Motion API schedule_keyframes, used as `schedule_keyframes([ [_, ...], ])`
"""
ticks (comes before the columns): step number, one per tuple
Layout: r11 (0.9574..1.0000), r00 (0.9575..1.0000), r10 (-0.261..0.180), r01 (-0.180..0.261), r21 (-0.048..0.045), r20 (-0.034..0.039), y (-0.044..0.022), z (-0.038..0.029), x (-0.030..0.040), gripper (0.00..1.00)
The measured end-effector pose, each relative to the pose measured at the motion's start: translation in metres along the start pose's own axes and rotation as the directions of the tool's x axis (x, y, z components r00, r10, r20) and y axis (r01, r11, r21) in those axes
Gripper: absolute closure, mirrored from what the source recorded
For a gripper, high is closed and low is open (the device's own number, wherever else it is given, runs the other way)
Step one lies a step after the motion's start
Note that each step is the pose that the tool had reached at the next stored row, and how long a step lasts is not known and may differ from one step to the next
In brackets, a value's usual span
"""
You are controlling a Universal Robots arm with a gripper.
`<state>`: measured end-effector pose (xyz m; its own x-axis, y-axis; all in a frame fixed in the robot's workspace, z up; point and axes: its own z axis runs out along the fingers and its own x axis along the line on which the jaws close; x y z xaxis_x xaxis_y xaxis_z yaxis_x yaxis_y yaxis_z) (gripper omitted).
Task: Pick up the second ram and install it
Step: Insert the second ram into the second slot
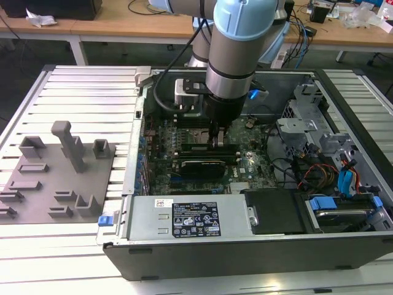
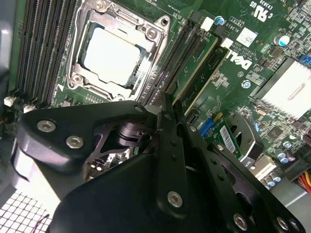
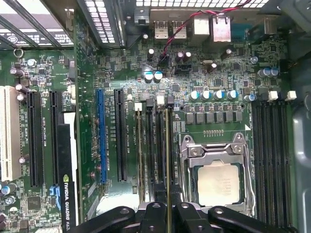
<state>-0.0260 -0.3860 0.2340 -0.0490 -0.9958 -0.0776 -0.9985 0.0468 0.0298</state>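
Second ram [image 3: 167, 160] stands edge-on in the memory slot [image 3: 158, 150] just beside the CPU socket [image 3: 217, 182], claw [image 3: 167, 216] clamped on its top edge; install step, likely seating. Next needs a straight push until the latches catch, I'd judge. Latch state and the stick's lower edge are hidden behind the claw.

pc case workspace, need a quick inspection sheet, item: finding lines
surface: slatted metal table carrying an open computer case
job's things: second ram edge-on, lined up with the slot nearest the cpu socket; seating cannot be told
clutter: grey fixture tray on the exterior view's left; another ram stick farther from the socket
grippers: pincer shut on the second ram
cables: red and orange leads by the drive bays
surroundings: wooden benches behind
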Motion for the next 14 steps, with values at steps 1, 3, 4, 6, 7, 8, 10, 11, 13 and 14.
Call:
schedule_keyframes([
  [1,1.0,1.0,0.0,0.0,0.0001,-0.0008,-0.0001,0.0017,0.0001,0.86],
  [3,1.0,1.0,0.001,-0.001,0.0002,-0.0013,0.0004,0.0032,0.0003,0.86],
  [4,1.0,1.0,0.001,-0.001,0.0001,-0.0014,0.0006,0.0037,0.0003,0.86],
  [6,1.0,1.0,0.0,0.0,0.0001,-0.0015,0.0006,0.0049,0.0004,0.86],
  [7,1.0,1.0,0.001,-0.001,0.0002,-0.0014,0.0009,0.0057,0.0004,0.86],
  [8,1.0,1.0,0.001,-0.001,0.0001,-0.0016,0.0024,0.0064,0.0001,0.86],
  [10,1.0,1.0,0.0,0.0,0.0,-0.0019,0.0024,0.0083,0.0001,0.86],
  [11,1.0,1.0,0.001,-0.001,-0.0002,-0.0022,0.0024,0.0091,0.0001,0.86],
  [13,1.0,1.0,0.001,-0.001,0.0001,-0.0016,0.0024,0.0097,0.0,0.86],
  [14,1.0,1.0,0.0,0.0,0.0002,-0.0016,0.0025,0.0097,0.0,0.86],
])
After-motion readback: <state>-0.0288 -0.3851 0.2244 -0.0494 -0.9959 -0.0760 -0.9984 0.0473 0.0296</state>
